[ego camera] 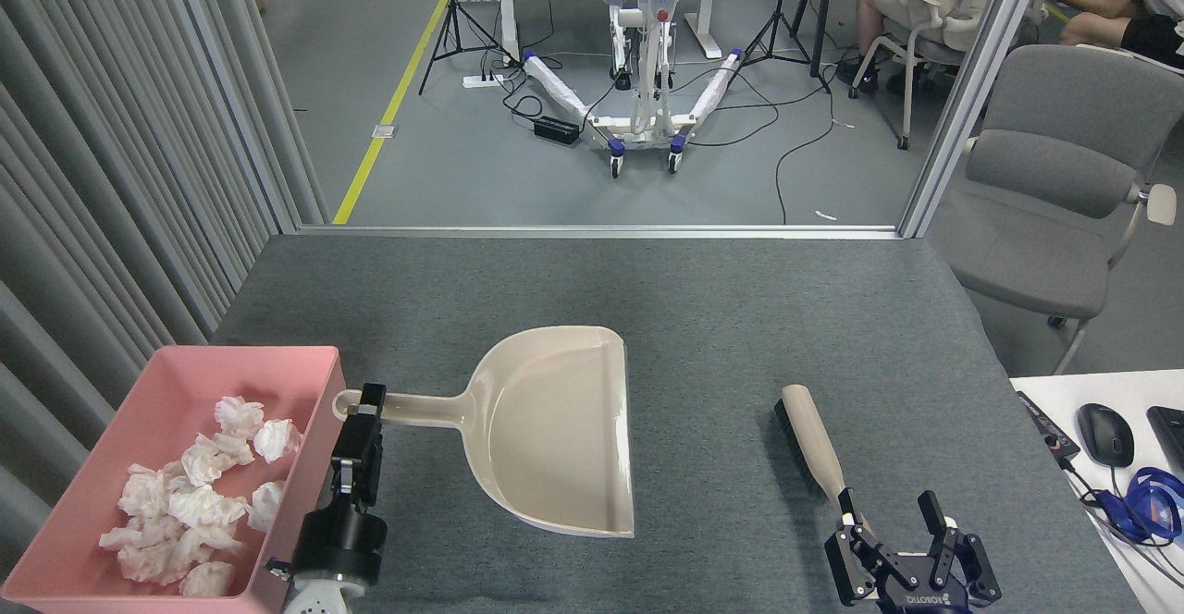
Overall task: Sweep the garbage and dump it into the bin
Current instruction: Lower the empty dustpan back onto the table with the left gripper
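Your garbage (190, 503) is all in the bin (305, 360) at the near left corner of the table (740, 300), and I see no wads left on the cloth, so the job looks done apart from setting the tools down. Your left gripper (368, 408) is closed on the dustpan (555, 429) at the far end of its handle, with the pan level over the middle of the table; I cannot tell whether it touches the cloth. Let go while it is off the surface and it could drop and skid. That gripper sits just beside the bin's right wall, so pulling the arm back to the left could knock the bin, shift it toward the table edge or spill wads out. Your right gripper (893, 531) has its fingers spread wide and holds nothing, with the tip of the brush (814, 438) handle on the table below them. Stay above the handle as you pull back; if you dip, a finger could catch the tip and swing the brush toward the pan.
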You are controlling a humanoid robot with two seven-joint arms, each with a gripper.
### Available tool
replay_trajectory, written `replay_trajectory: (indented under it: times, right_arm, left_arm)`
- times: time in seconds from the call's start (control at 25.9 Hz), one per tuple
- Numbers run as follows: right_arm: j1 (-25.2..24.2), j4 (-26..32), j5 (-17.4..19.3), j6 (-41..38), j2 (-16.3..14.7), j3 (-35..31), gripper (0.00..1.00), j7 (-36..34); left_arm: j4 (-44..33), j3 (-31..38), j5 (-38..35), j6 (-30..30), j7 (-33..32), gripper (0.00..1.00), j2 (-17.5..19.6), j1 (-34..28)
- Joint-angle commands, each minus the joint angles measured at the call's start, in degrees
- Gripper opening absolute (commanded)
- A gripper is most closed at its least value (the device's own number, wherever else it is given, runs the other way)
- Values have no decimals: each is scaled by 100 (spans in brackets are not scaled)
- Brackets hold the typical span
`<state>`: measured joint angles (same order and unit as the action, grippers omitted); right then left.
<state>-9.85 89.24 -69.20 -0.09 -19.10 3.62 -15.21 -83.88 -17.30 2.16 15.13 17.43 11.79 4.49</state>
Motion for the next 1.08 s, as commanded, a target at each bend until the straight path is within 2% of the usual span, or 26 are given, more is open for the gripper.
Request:
replay_trajectory:
  times: [0.0,0.23,0.43,0.73,1.04]
  right_arm:
    - [-69,112,-155,27,-6,-45,93,-26]
    - [-157,226,-489,71,29,-169,93,-26]
    - [-166,261,-498,71,11,-186,93,-26]
    - [-166,261,-498,36,20,-230,96,9]
    - [-157,261,-498,-61,11,-309,98,1]
  left_arm:
    - [434,-194,-348,95,24,0,-379,-36]
    - [1409,-194,-1086,323,85,0,-599,192]
    - [1638,-62,-1560,297,208,0,-827,342]
    - [2060,553,-1560,490,243,0,-1021,359]
    - [2578,588,-1780,692,234,0,-1065,632]
